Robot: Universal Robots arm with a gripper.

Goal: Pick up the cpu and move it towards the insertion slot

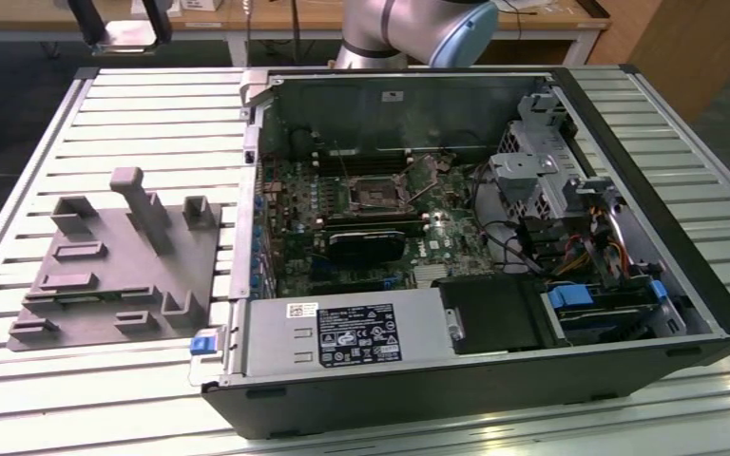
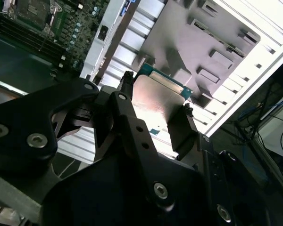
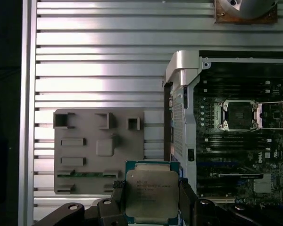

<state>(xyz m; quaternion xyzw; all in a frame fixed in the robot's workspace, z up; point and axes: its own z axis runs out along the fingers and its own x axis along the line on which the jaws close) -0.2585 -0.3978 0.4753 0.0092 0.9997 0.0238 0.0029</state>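
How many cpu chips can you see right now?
1. The cpu is gripped between the pincer's fingers, above the slatted table beside the grey fixture, outside the computer case. Its insertion slot on the motherboard sits empty. Others could be hidden.

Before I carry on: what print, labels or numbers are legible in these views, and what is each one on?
Nothing is clear enough to quote.
Silvery square cpu, clamped by the fingers of the gripper: lines of fine print, too small to read.
Black label on the grey metal power supply box: text and symbols, too small to read.
White sticker above it: blurred.
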